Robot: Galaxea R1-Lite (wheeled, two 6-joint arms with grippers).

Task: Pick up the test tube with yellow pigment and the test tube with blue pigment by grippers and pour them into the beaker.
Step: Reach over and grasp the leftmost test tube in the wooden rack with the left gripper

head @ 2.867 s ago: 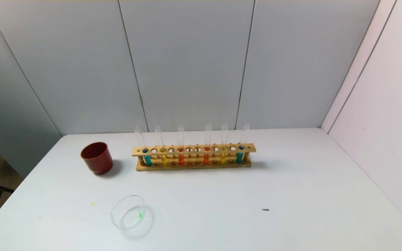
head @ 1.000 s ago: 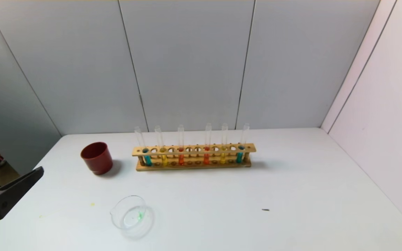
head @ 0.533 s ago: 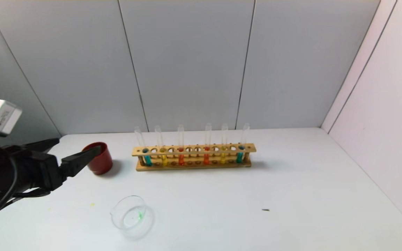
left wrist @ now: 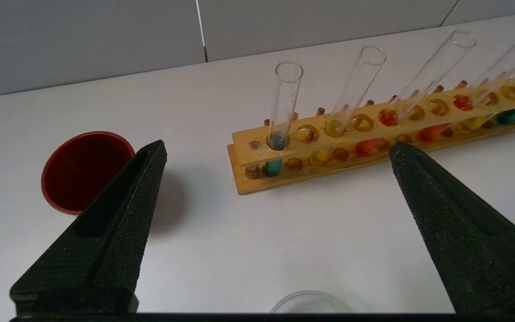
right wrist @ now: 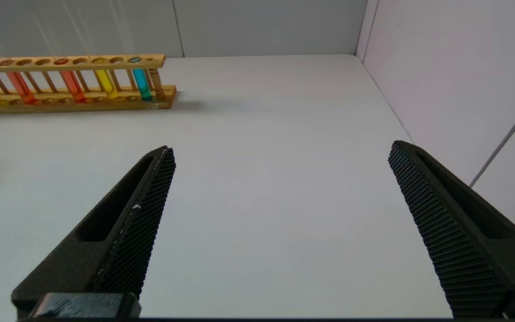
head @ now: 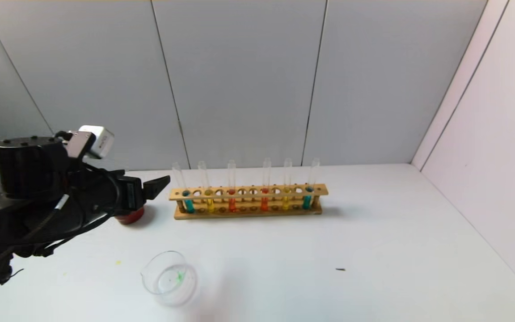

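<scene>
Left gripper (left wrist: 275,150), jaws spread, near the rack's (head: 248,192) left end; right gripper (right wrist: 280,152) spread too. 2 nearest tubes, blue (left wrist: 283,107) and yellow (left wrist: 351,96), look fragile, slippery: pinch gently mid-glass. Beaker (head: 169,277) sits nearer.

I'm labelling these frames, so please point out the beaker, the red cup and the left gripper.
beaker (head: 169,278): head view, on its clear glass bottom.
red cup (left wrist: 78,170): left wrist view, on its dark inside.
left gripper (left wrist: 277,150): left wrist view, midway between its open fingertips.
</scene>
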